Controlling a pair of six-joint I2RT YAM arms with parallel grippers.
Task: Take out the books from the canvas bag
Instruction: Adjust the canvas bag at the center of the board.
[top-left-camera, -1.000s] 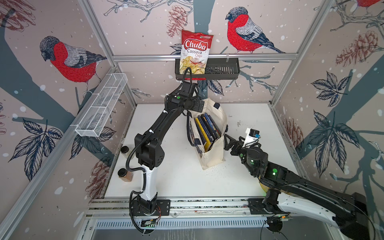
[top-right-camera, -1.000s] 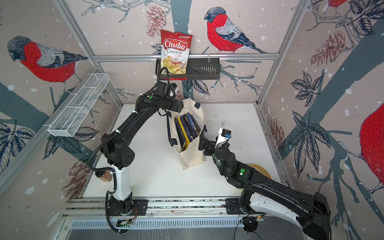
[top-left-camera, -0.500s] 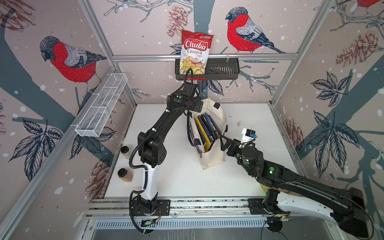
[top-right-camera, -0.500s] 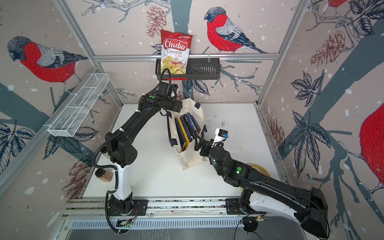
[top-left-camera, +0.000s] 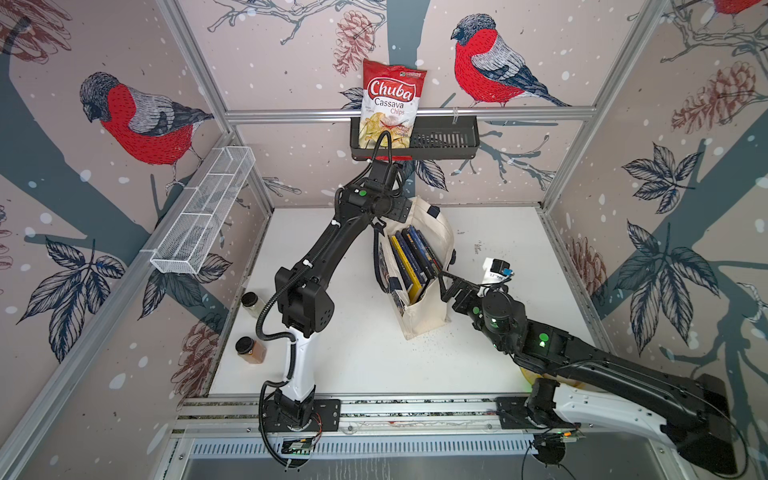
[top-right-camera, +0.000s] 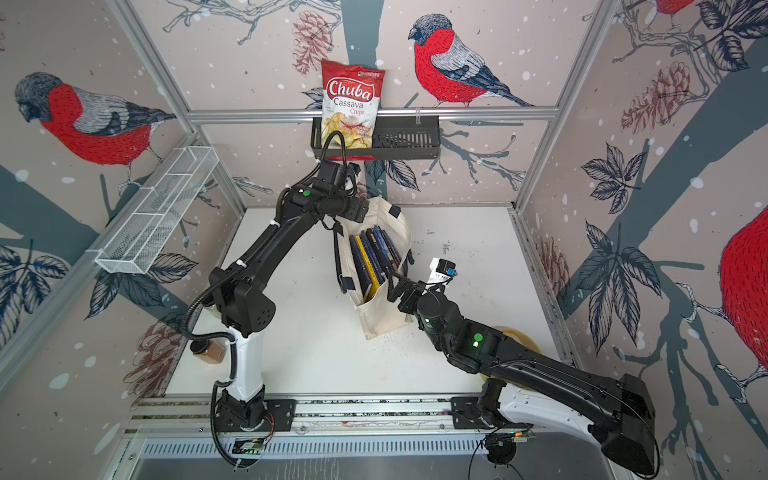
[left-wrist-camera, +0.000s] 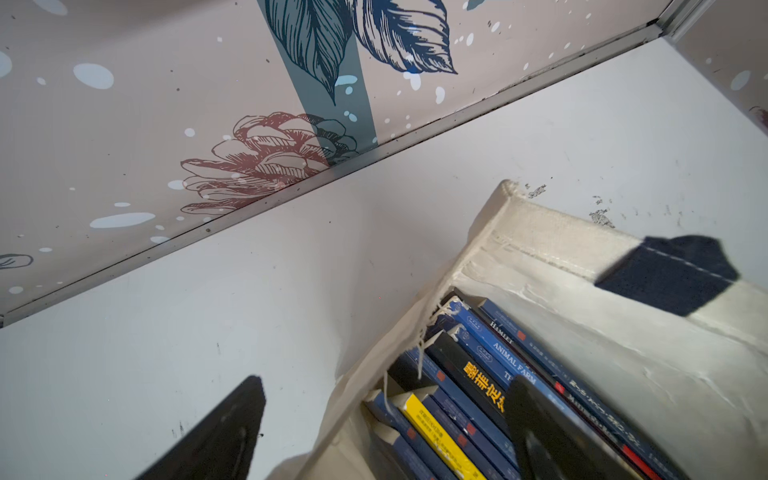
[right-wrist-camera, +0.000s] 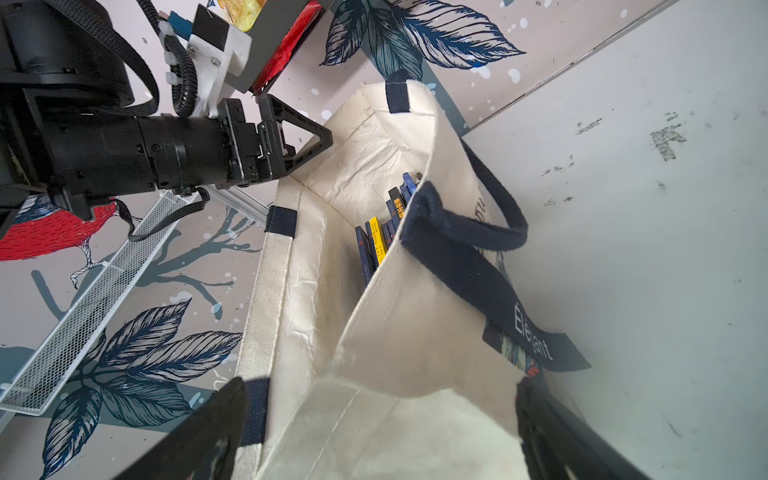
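Note:
The cream canvas bag (top-left-camera: 424, 316) (top-right-camera: 380, 316) stands upright and open mid-table. Several thin books (top-left-camera: 413, 259) (top-right-camera: 374, 257), mostly navy with one yellow (left-wrist-camera: 436, 436), stand inside it. My left gripper (top-left-camera: 395, 212) (top-right-camera: 357, 210) is open at the bag's far end. In the left wrist view it (left-wrist-camera: 386, 432) straddles the bag's rim (left-wrist-camera: 582, 345), one finger over the table, the other over the books (left-wrist-camera: 469, 386). My right gripper (top-left-camera: 446, 286) (top-right-camera: 395, 286) is open at the near end. In the right wrist view it (right-wrist-camera: 380, 432) spans the bag's end wall (right-wrist-camera: 415, 324).
A red-white chips bag (top-left-camera: 390, 104) sits in a black basket (top-left-camera: 449, 141) on the back wall. A white wire shelf (top-left-camera: 203, 212) hangs on the left wall. Two spice jars (top-left-camera: 249, 349) (top-left-camera: 250, 302) stand at the table's left edge. A navy handle (right-wrist-camera: 465, 249) droops outside the bag.
My right gripper has edged left, closer to the bag's near end. The left arm has shifted slightly at the far rim; its jaws have narrowed slightly and are still closing.

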